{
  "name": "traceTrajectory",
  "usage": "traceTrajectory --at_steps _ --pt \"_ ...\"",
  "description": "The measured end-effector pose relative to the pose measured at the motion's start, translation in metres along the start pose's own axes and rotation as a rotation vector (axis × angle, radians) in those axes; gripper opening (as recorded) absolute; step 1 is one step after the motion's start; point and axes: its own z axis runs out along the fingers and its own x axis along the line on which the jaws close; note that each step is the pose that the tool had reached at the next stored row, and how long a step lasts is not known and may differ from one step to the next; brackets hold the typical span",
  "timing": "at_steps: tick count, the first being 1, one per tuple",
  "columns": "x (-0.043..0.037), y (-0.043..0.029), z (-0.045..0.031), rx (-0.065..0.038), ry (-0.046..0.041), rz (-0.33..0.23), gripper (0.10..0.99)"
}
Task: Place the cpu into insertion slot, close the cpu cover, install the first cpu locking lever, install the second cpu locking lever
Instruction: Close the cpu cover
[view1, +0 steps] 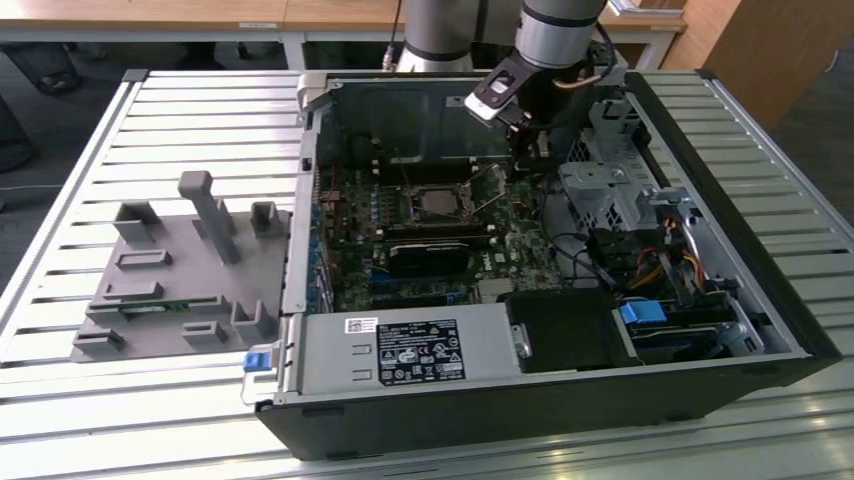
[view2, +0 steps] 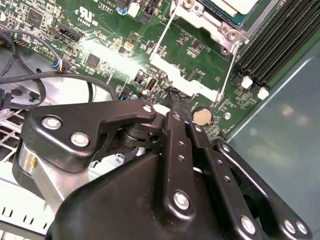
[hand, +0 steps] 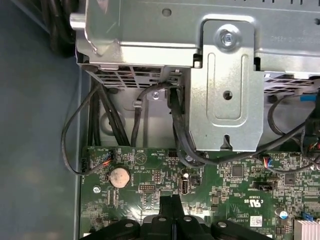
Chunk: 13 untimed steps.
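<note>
Now, end effector closed (holding nothing), hovering over green board

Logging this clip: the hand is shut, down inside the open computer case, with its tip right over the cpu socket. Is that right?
Not quite. The hand is shut and inside the computer case, but its tip is off the insertion slot: the second wrist view shows it beside the round coin cell on the green board.

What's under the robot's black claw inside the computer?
You can see the green circuit board there, with a round silver battery close by. The gripper covers the spot right below its tips, so that part is hidden.
</note>
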Motion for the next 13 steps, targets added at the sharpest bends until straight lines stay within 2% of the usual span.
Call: traceTrajectory --at_steps 4,13 --pt "0.0001 -0.0034 0.0011 0.000 -0.0002 0.000 0.106" --pt "0.0003 -0.0239 0.0015 0.000 -0.0001 0.000 0.106"
